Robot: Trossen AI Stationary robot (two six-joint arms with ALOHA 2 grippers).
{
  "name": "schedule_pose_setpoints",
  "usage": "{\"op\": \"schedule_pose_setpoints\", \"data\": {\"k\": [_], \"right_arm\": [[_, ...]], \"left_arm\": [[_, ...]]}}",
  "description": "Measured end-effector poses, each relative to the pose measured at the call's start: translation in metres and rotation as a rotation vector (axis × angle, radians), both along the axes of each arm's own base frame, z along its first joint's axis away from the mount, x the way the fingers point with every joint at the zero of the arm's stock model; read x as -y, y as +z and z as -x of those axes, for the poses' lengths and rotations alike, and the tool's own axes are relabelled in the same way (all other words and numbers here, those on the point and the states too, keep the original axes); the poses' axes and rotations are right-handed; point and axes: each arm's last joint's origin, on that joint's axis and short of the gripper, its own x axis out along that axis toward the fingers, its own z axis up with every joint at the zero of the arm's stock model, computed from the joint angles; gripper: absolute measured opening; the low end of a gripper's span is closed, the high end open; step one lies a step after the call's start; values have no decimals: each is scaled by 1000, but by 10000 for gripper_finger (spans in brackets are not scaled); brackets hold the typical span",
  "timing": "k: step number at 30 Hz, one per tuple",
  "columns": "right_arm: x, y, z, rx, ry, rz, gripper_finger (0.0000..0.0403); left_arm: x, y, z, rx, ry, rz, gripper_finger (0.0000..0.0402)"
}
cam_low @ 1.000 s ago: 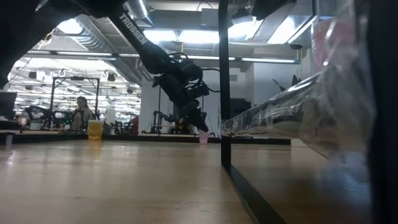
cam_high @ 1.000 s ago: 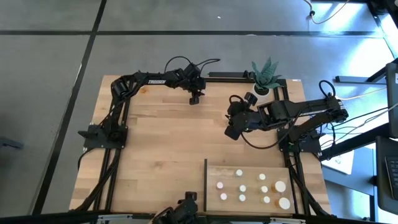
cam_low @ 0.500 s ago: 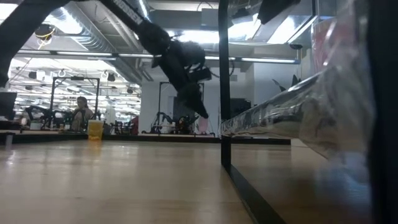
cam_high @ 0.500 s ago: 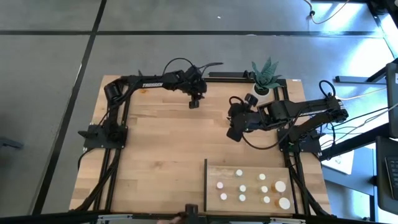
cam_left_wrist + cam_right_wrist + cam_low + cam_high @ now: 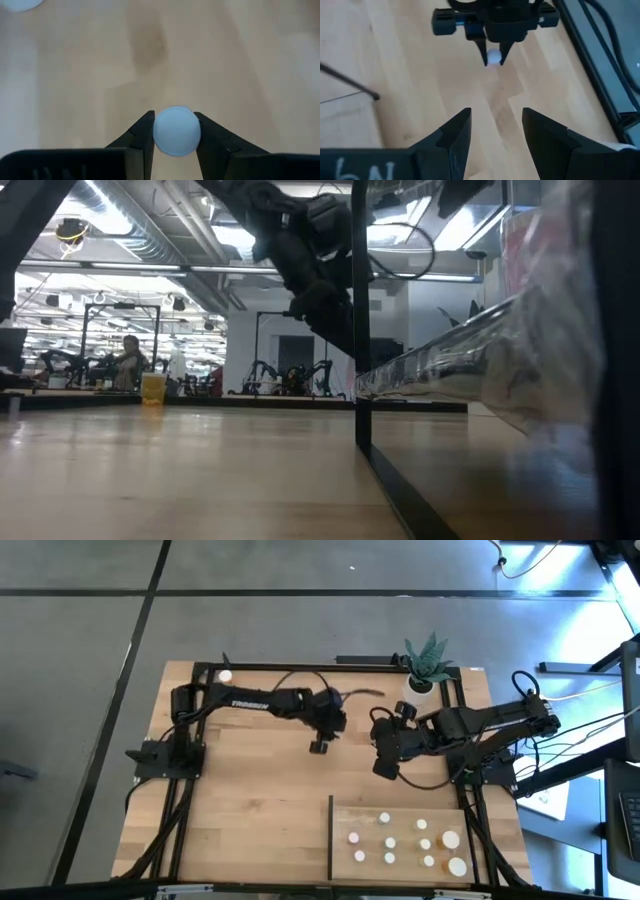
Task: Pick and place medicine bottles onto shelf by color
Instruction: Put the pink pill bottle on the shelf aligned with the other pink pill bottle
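My left gripper [image 5: 318, 747] hangs over the middle of the table, shut on a small medicine bottle [image 5: 176, 131]. Only the bottle's white cap shows; its body is hidden beneath. The right wrist view also shows this gripper with the bottle [image 5: 493, 56]. My right gripper [image 5: 383, 768] hovers open just to the right of it, nothing between its fingers [image 5: 496, 135]. The light-wood shelf [image 5: 350, 815] lies at the near right with a dark upright edge [image 5: 330, 837] on its left side. Several bottles [image 5: 390, 842] stand on it. One orange bottle [image 5: 225, 676] stands at the table's far left. My left gripper pinches the bottle at its white cap [image 5: 159, 135], one finger on each side of the cap's rim. The fingers slant down from the table's far left. The bottle is lifted clear of the table, cap toward the wrist.
A potted plant [image 5: 425, 660] stands at the far right edge. In the low view the shelf's dark upright edge [image 5: 360, 330] crosses in front of my left arm [image 5: 310, 250]. Bare wood lies between the grippers and the shelf.
My left gripper has risen from the table's far edge with the bottle. It has swung toward the near edge and a little to the right, ending beside my right gripper. The bottle is now clear of the table. My right gripper has tipped slightly.
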Motion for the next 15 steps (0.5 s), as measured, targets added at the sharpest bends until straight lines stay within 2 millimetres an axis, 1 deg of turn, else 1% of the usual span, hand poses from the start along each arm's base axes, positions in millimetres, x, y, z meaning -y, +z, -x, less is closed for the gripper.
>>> {"op": "schedule_pose_setpoints", "data": {"k": [4,7,11,15], "right_arm": [[-14,0,4,6,25,-17,178],[-24,0,7,23,25,-27,178],[-34,0,11,41,29,-31,178],[-42,0,14,53,29,-49,178]], "left_arm": [[24,0,-5,2,-55,7,101],[36,1,-8,15,-82,5,101],[44,4,-12,57,-98,2,101],[46,5,-14,77,-93,4,101]]}}
